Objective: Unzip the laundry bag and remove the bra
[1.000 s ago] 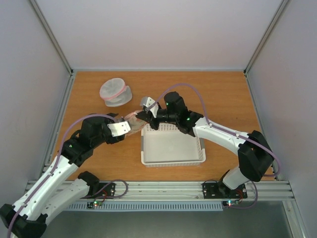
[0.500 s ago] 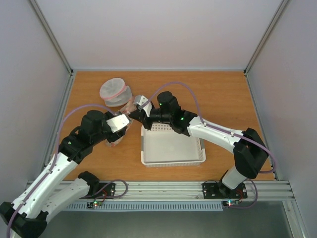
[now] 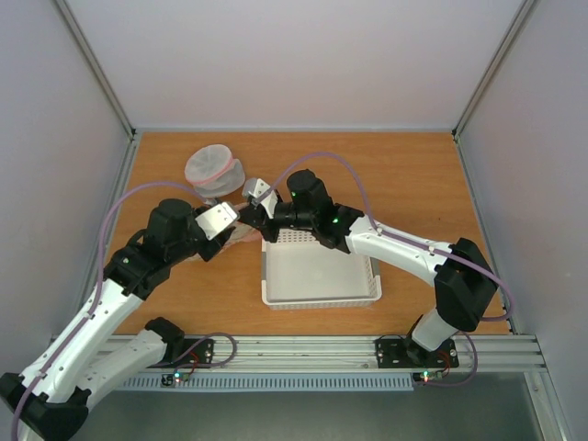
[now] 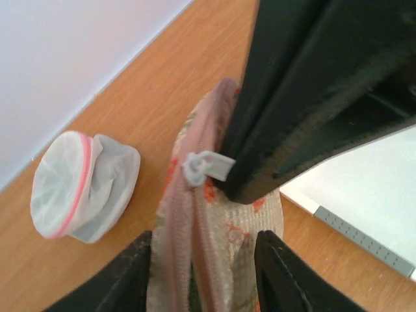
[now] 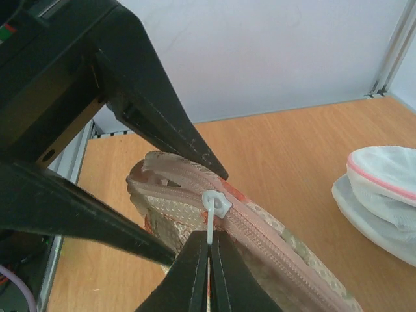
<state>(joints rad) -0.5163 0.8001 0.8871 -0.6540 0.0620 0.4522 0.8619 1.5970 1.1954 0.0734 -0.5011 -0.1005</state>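
Observation:
The laundry bag (image 4: 224, 227), cream with pink-and-green print, hangs between both grippers just left of the basket's far corner (image 3: 241, 235). My right gripper (image 5: 209, 237) is shut on the white zipper pull (image 5: 215, 204), which sits near the bag's end on the pink zipper. My left gripper (image 4: 203, 246) straddles that same end, and both fingers touch the bag's sides. A short stretch of zipper behind the slider gapes. The bra is hidden.
A round white mesh pouch (image 3: 213, 172) with a pink rim lies on the wooden table behind the grippers. The white basket (image 3: 320, 276) stands right of the left gripper, under the right forearm. Walls close the table at left, back and right.
The right gripper has shifted slightly left. The left jaws have narrowed onto the bag's end. The right gripper stays shut on the pull.

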